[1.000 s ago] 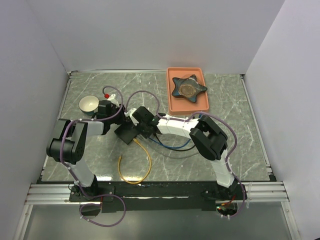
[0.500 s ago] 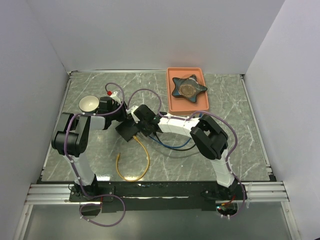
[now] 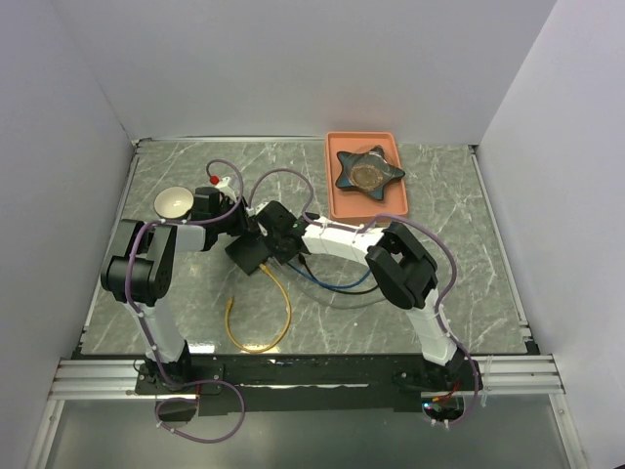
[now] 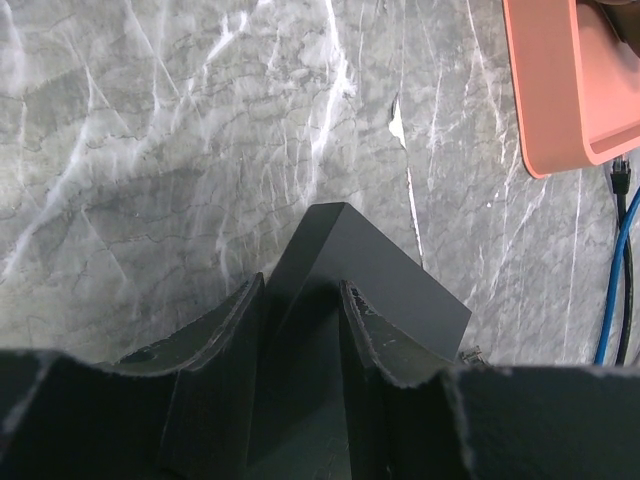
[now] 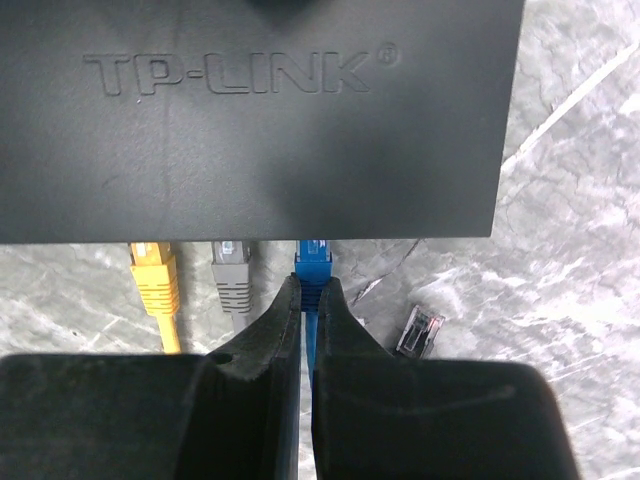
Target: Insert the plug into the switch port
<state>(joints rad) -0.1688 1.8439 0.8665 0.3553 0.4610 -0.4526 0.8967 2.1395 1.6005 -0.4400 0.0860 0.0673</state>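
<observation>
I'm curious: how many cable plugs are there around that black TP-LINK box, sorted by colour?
yellow plug: 1
grey plug: 1
blue plug: 1
dark loose plug, lying on the table apart from the black box: 1
Total: 4

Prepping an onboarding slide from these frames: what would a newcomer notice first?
The black TP-LINK switch fills the right wrist view, with a yellow plug, a grey plug and a blue plug at its near edge; the right gripper pinches the blue one. The left gripper is clamped on a corner of the switch. At the back right in the top view, a salmon tray holds a dark star-shaped object.
</observation>
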